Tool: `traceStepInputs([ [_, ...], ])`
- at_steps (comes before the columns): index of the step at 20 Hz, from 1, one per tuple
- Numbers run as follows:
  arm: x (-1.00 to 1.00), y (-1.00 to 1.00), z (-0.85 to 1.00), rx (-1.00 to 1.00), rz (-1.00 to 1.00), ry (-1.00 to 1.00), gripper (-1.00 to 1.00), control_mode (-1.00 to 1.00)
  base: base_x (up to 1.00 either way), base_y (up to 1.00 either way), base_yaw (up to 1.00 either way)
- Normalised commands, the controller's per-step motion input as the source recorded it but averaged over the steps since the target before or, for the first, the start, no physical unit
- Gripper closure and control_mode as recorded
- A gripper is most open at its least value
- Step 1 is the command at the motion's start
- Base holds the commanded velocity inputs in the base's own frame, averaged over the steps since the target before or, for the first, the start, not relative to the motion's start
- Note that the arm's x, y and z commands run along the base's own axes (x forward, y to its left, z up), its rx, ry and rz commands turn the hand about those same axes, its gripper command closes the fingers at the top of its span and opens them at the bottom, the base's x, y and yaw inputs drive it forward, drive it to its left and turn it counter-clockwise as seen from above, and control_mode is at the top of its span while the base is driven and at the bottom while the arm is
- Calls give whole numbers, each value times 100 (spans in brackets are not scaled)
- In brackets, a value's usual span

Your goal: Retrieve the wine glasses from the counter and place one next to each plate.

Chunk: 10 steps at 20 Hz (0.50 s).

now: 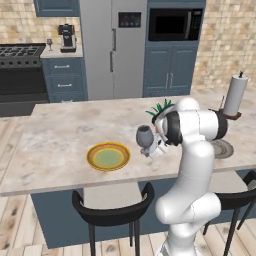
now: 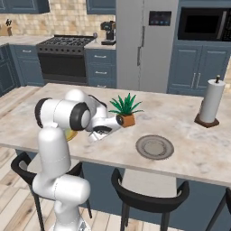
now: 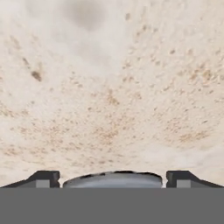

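Nearest, at the bottom of the left base view, a black stool (image 1: pixel 112 210) is tucked under the long marbled island top (image 1: pixel 50 145), with plank flooring below it. On the island, left of centre in that frame, lies the yellow-rimmed plate (image 1: pixel 108 156) with its green centre, and just to its right stands the large wine glass (image 1: pixel 144 137), upright, close against the white arm's wrist. In the hand view the gripper (image 3: pixel 113 178) has its two dark tips spread wide apart at the bottom edge, with the rim of a grey-blue glass between them and speckled stone beyond; they hold nothing. The right base view shows the plain grey plate (image 2: pixel 154 147) near the frame's middle, a small potted plant (image 2: pixel 126 109) just behind and left of it, and a paper towel roll (image 2: pixel 211 101) at the right. Farther back, in the upper left of the left base view, the short counter (image 1: pixel 55 52) beside the stove (image 1: pixel 20 70) carries the smaller wine glass (image 1: pixel 49 43) and a coffee machine (image 1: pixel 67 37); a grey fridge (image 1: pixel 113 45) and microwave (image 1: pixel 175 24) stand beyond.
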Motion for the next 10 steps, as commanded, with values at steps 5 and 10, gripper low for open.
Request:
traceStepInputs([
  [5, -32, -44, -22, 0, 0, 0, -100, -100, 0, 0, 0],
  [10, -30, -48, -16, 0, 0, 0, -100, -100, 0, 0, 0],
])
